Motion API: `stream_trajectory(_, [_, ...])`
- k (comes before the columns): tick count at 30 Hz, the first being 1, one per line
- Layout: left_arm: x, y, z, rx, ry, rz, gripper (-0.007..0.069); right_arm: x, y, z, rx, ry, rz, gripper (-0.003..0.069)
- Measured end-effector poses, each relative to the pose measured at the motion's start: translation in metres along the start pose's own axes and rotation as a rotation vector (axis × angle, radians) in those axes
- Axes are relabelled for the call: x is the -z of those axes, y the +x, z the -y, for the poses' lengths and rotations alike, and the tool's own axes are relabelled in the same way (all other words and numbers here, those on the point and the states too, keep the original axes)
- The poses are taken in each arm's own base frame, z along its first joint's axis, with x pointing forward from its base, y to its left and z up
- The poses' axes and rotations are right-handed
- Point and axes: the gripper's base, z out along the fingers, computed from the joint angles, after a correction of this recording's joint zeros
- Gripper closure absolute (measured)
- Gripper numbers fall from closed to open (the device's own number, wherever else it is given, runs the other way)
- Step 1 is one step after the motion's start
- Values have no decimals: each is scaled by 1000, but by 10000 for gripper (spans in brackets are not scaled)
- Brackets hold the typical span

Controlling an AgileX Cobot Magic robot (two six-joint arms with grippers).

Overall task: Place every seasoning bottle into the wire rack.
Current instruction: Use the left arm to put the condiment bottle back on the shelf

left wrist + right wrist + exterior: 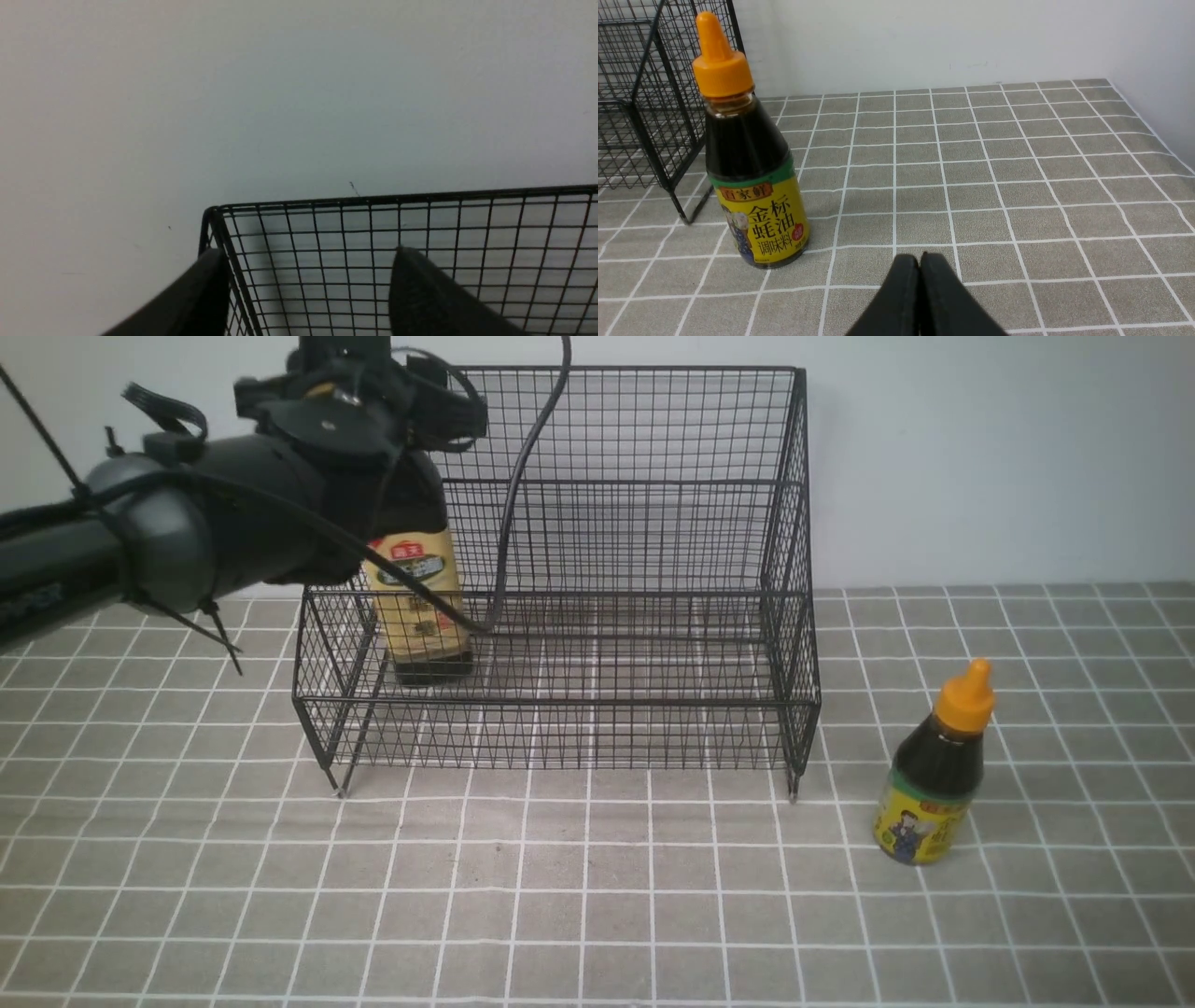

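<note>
The left jaws (pixel 306 291) stand wide apart above the tall bottle (pixel 417 602), which is inside the wire rack (pixel 644 537); a cable (pixel 504 537) hangs near them. The right jaws (pixel 923 298) are pinched together, near the orange-capped bottle (pixel 756 186) on the tiled surface (pixel 523 896).

A yellow-and-green label (pixel 763 214) and an orange nozzle cap (pixel 721 70) are seen near the right gripper (pixel 921 261).
</note>
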Motion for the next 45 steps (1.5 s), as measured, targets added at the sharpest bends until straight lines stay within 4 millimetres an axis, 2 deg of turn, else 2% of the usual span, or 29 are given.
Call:
stream_trajectory(8, [23, -27, -12, -25, 14, 3, 176, 0, 0, 0, 0, 0, 0, 673])
stream_trajectory(13, [50, -58, -25, -13, 35, 46, 196, 0, 0, 0, 0, 0, 0, 673])
stream_trajectory(16, [74, -80, -34, 29, 73, 73, 298, 0, 0, 0, 0, 0, 0, 673])
stream_trajectory(17, [76, -81, -34, 34, 74, 75, 307, 0, 0, 0, 0, 0, 0, 673])
stream_trajectory(18, [89, -91, -37, 20, 84, 101, 378, 0, 0, 0, 0, 0, 0, 673])
stream_trajectory(21, [112, -103, -35, -22, 102, 142, 539, 0, 0, 0, 0, 0, 0, 673])
stream_trajectory(23, [127, -110, -33, -66, 116, 166, 601, 0, 0, 0, 0, 0, 0, 673])
stream_trajectory(27, [141, -109, -24, -207, 145, 182, 627, 0, 0, 0, 0, 0, 0, 673])
stream_trajectory(33, [149, -83, -12, -605, 54, 82, 627, 0, 0, 0, 0, 0, 0, 673])
stream_trajectory(37, [155, -70, -14, -912, -52, -26, 617, 0, 0, 0, 0, 0, 0, 673])
stream_trajectory(41, [165, -65, -22, -969, -184, -149, 616, 0, 0, 0, 0, 0, 0, 673])
stream_trajectory(44, [173, -65, -29, -919, -262, -203, 610, 0, 0, 0, 0, 0, 0, 673])
stream_trajectory(45, [178, -68, -35, -854, -294, -208, 610, 0, 0, 0, 0, 0, 0, 673])
